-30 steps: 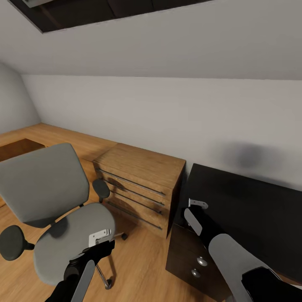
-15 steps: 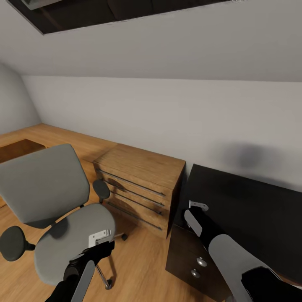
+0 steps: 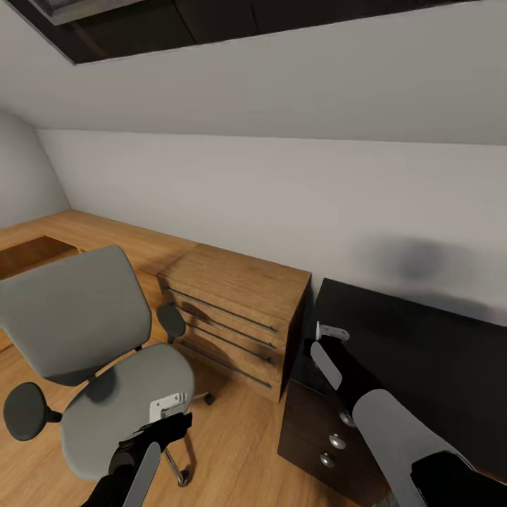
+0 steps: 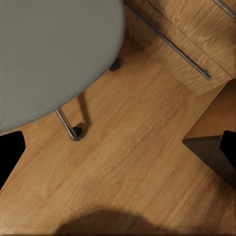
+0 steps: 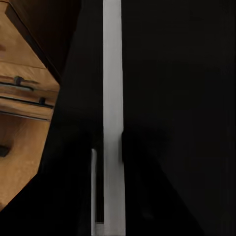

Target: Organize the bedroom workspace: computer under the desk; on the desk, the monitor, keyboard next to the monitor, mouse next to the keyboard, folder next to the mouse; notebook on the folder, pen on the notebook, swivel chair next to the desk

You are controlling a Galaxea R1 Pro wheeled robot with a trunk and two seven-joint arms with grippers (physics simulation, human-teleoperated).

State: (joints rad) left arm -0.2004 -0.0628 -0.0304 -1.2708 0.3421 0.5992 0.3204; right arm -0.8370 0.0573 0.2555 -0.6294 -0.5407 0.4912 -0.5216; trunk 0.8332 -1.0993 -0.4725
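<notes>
At lower left of your head view stands one swivel chair (image 3: 98,359), its grey seat bare, grey backrest turned toward the upper left, two black armrests showing and part of the chrome base with a caster at the lower centre. Your left gripper (image 3: 169,407) hangs over the front edge of that seat, a pale bracket at its tip; whether its fingers are apart or together you cannot tell from here. Your left wrist view shows the seat's rounded grey edge (image 4: 54,54), one chrome leg and two casters beneath it, and two dark finger tips at the frame's far left and far right edges, so that gripper stands wide apart with nothing between.

Right of the chair, against the white wall at mid-frame, sits one light wooden dresser (image 3: 236,317) with four long bar handles. Just right of it, across a narrow gap, is the desk (image 3: 422,338), its glossy black top filling the lower right, with the dark drawer unit (image 3: 317,429) below carrying three round silver knobs.

Your right gripper (image 3: 329,332) sits over the desk's left edge. Your right wrist view shows the black top, a pale vertical strip (image 5: 112,98), and the dresser's corner at the frame's left; you cannot tell how those fingers stand.
</notes>
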